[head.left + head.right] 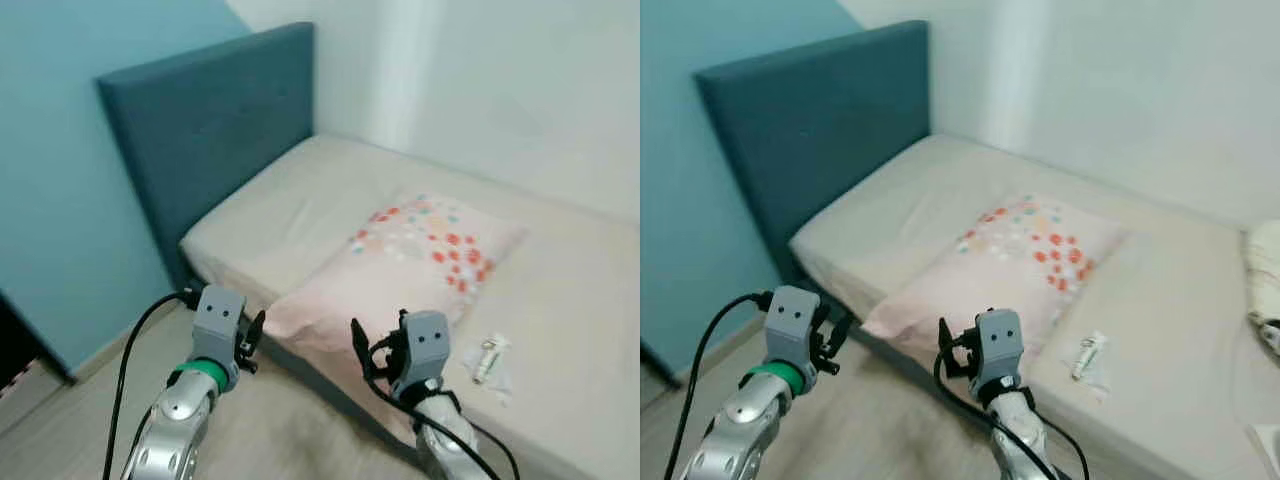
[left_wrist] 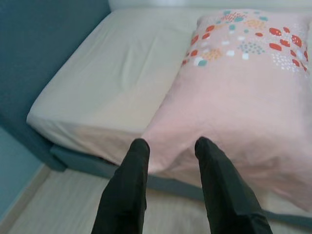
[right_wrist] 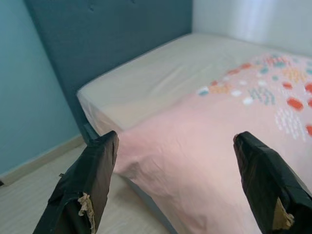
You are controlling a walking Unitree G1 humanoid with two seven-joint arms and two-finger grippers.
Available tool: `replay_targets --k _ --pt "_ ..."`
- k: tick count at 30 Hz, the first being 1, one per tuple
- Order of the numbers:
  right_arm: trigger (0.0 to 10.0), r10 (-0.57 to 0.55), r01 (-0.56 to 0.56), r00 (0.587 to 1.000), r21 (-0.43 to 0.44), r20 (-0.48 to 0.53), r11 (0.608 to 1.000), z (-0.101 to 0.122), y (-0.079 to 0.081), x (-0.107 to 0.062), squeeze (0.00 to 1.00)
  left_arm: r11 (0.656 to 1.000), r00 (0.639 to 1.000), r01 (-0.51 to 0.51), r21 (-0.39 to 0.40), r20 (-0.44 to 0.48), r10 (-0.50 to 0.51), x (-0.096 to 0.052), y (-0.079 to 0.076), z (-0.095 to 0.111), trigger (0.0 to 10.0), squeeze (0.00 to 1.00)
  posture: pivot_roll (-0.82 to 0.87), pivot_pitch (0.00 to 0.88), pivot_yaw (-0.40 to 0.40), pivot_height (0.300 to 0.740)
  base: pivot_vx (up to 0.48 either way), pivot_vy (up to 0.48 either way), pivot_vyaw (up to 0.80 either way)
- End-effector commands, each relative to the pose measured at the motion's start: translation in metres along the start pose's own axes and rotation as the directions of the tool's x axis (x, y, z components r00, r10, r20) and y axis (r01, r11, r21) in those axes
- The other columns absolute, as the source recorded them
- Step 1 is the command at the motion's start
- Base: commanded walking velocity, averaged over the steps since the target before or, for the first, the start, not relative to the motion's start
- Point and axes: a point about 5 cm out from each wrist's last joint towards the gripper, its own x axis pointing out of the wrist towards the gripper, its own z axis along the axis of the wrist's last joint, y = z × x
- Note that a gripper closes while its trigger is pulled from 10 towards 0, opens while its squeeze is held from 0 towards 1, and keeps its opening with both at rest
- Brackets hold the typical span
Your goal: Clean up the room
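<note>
Bed [image 1: 300, 205] by blue headboard [image 1: 200, 120]: pillow [image 1: 400, 265] overhangs its front edge. Your right gripper [image 3: 178, 180] jaws wide, left gripper [image 2: 170, 161] jaws narrow, both empty. Nudging could tip the pillow onto the floor.

- Pillow [image 1: 400, 270]: soft matt cloth, pink w/ printed dots, creased toward its corner.
- Mattress [image 1: 290, 215] under pillow: matt beige fabric, slightly wrinkled.
- Headboard [image 1: 210, 130] behind mattress: matt blue upholstery.
- Floor [image 1: 80, 420] beside mattress: pale wood-look, smooth.
- Right gripper [image 3: 175, 180] fingers [image 3: 90, 183]: matt black, pads frayed.
</note>
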Motion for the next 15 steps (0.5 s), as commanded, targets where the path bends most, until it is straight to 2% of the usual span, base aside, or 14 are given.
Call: replay_targets --k 1,15 --pt "10.0 0.002 -0.002 1.0 0.01 -0.02 1.0 -0.0034 0.0019 -0.001 0.0 1.0 1.0 -0.002 0.002 -0.03 0.002 -0.0017 0.0009 -0.0061 10.0 0.0 -0.1 0.013 0.103 0.716 0.0 0.0 -0.77" --pt "10.0 0.0 0.0 1.0 0.013 -0.014 1.0 -0.0021 0.0026 0.0007 0.0 1.0 1.0 0.0 0.008 -0.031 0.0 -0.0001 0.0014 -0.005 10.0 0.0 -0.1 0.01 0.107 0.716 0.0 0.0 -0.78"
